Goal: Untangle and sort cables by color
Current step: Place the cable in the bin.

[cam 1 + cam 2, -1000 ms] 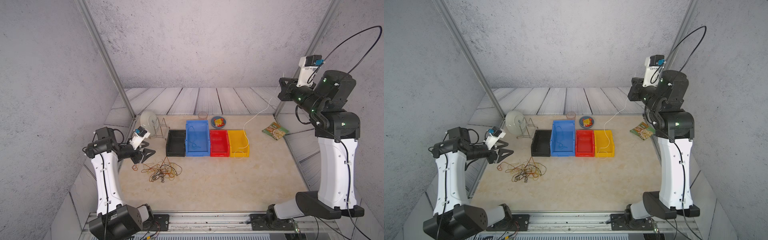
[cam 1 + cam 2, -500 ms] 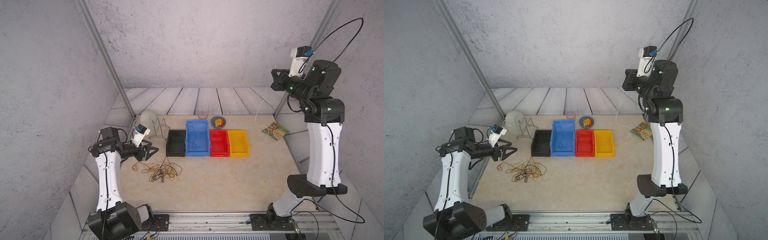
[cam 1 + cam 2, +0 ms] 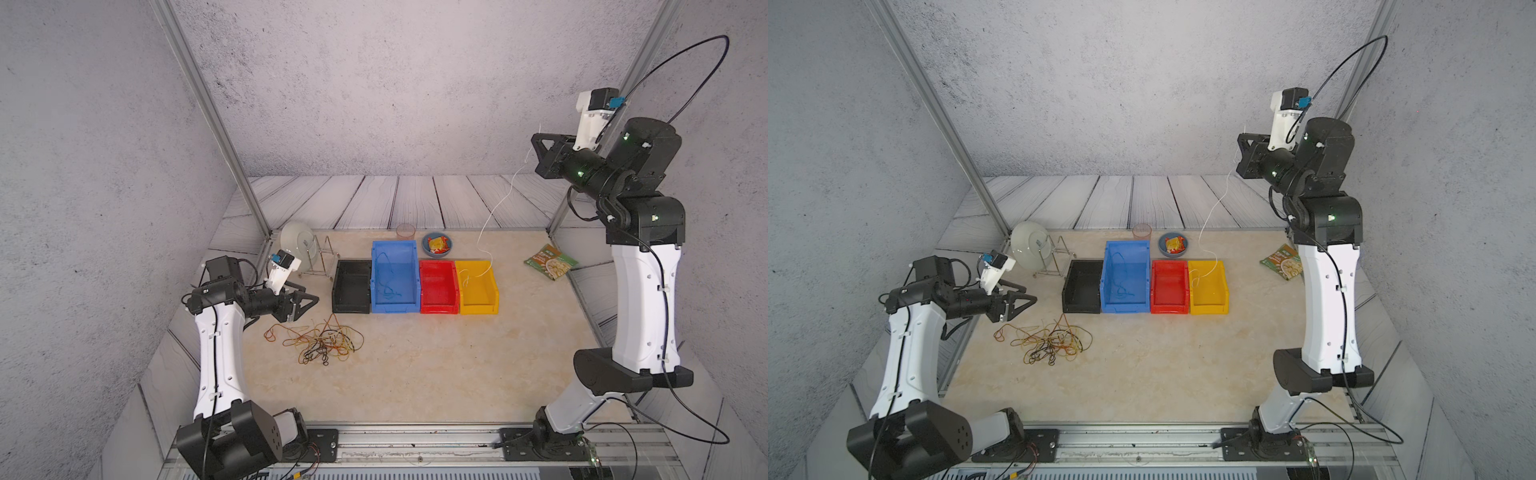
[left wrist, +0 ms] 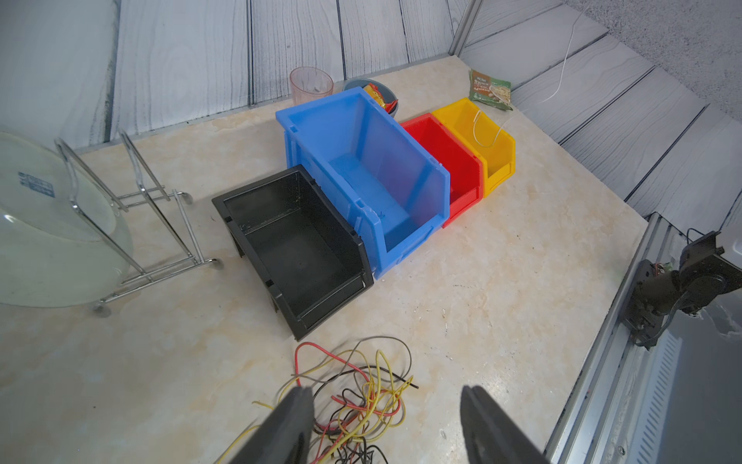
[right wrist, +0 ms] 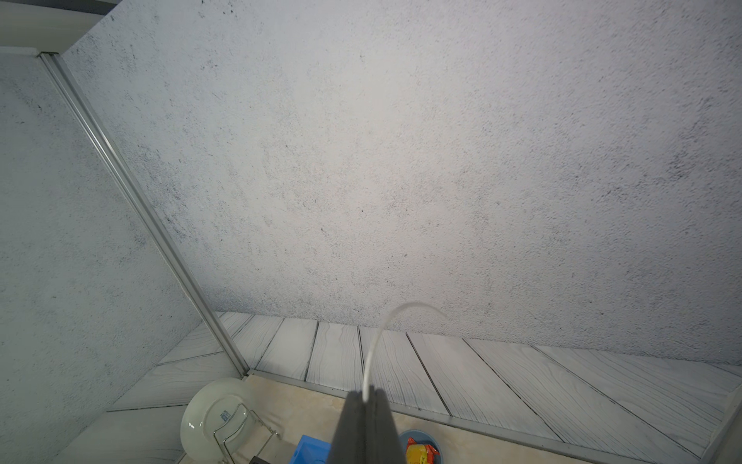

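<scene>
Now the right gripper (image 5: pixel 368 395) is pinched tight on a pale strand (image 5: pixel 371 355). It hangs high toward 2 o'clock of the table (image 3: pixel 415 382), further left than half a second ago. Then the strand dangled clear to the right of the bins. Now the strand's lower end has swung back to the left. In both top views its tail curls inside the yellow bin (image 3: pixel 478 307), at about 1 o'clock from the table's middle, and the rest runs slack up to the closed jaws.

So this strand looks nearly sorted but is not yet let go. Dropped from this height, its long upper part could fall outside the bin, so feeding it lower first seems wise.

The left gripper (image 4: pixel 387 401) has barely shifted. Its fingers are spread and empty, and it hovers at the edge of the tangle (image 3: pixel 326 343) at 9 o'clock. Yellow, red and black strands there are still knotted together, so most of the sorting remains.
</scene>
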Controlling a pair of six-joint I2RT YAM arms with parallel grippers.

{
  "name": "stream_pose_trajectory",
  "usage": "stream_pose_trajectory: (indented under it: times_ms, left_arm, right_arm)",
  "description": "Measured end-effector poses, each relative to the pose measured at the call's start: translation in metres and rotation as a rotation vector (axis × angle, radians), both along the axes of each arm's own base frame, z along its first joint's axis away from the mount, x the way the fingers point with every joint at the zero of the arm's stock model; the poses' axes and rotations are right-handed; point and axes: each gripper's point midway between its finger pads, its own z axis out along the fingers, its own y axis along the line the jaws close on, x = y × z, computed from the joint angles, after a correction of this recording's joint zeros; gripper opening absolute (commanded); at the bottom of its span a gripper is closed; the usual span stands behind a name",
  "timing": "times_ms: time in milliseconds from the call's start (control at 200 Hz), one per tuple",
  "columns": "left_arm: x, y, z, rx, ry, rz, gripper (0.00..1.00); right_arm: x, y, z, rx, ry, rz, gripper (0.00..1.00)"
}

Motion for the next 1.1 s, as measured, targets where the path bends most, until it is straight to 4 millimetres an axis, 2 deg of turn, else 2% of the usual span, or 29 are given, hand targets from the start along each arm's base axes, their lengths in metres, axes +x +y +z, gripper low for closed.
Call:
stream_pose_trajectory:
  times_ms: [165,360,465,686,846,1101]
  left_arm:
    - [0.000,0.000,-0.002,0.000,0.005,0.001,0.64]
    - [-0.001,-0.001,-0.007,-0.004,0.016,0.000,0.64]
    - [-0.002,-0.002,-0.008,-0.006,0.018,-0.003,0.64]
    - [-0.002,-0.002,-0.009,-0.012,0.028,0.003,0.64]
    - [-0.002,-0.002,-0.009,-0.014,0.032,0.006,0.64]
    - [-0.001,-0.002,-0.012,-0.020,0.042,0.006,0.65]
  right_arm:
    - [0.007,0.000,-0.009,-0.009,0.016,-0.005,0.00]
    - [0.029,-0.001,-0.051,-0.055,0.119,-0.028,0.00]
    - [0.037,-0.002,-0.063,-0.077,0.143,-0.037,0.00]
    - [0.048,-0.003,-0.071,-0.099,0.150,-0.048,0.00]
    - [0.061,-0.002,-0.071,-0.096,0.135,-0.049,0.00]
    - [0.069,0.000,-0.070,-0.109,0.106,-0.049,0.00]
